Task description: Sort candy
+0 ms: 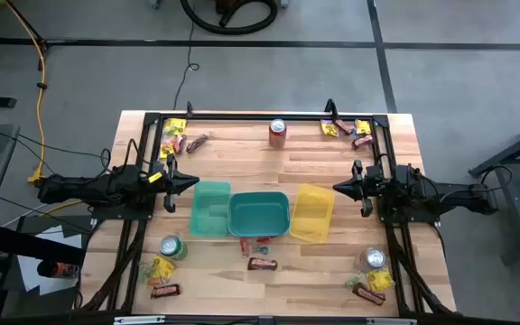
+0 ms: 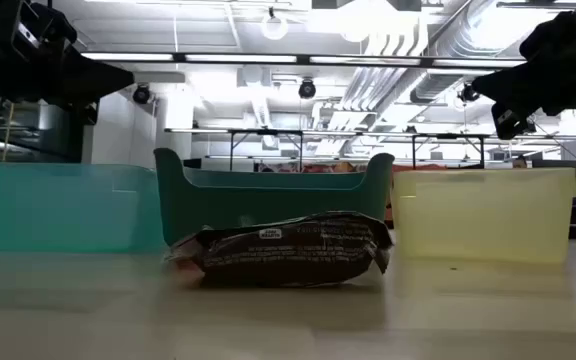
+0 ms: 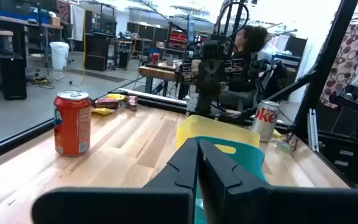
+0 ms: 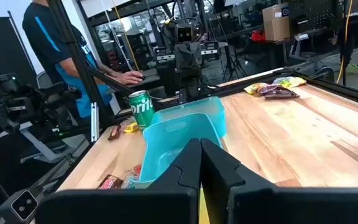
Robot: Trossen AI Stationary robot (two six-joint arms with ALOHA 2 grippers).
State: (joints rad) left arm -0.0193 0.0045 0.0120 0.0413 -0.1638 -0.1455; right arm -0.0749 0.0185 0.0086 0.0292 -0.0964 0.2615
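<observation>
This is a robotics lab or workshop, not a home. The floor (image 1: 242,81) is bare grey concrete crossed by dark seams, with a yellow cable (image 1: 39,81) trailing along it at nine o'clock from the wooden worktable (image 1: 242,158). That table is fenced by a black metal frame (image 1: 260,116) carrying the arms. Overhead run exposed ducts and pipes (image 2: 408,50) and strip lights (image 2: 218,57). Beyond the table stand more workbenches (image 3: 160,70) loaded with equipment, a white bin (image 3: 59,54), cardboard boxes (image 4: 276,23), and a person in a blue shirt (image 4: 67,43) working at a bench.
</observation>
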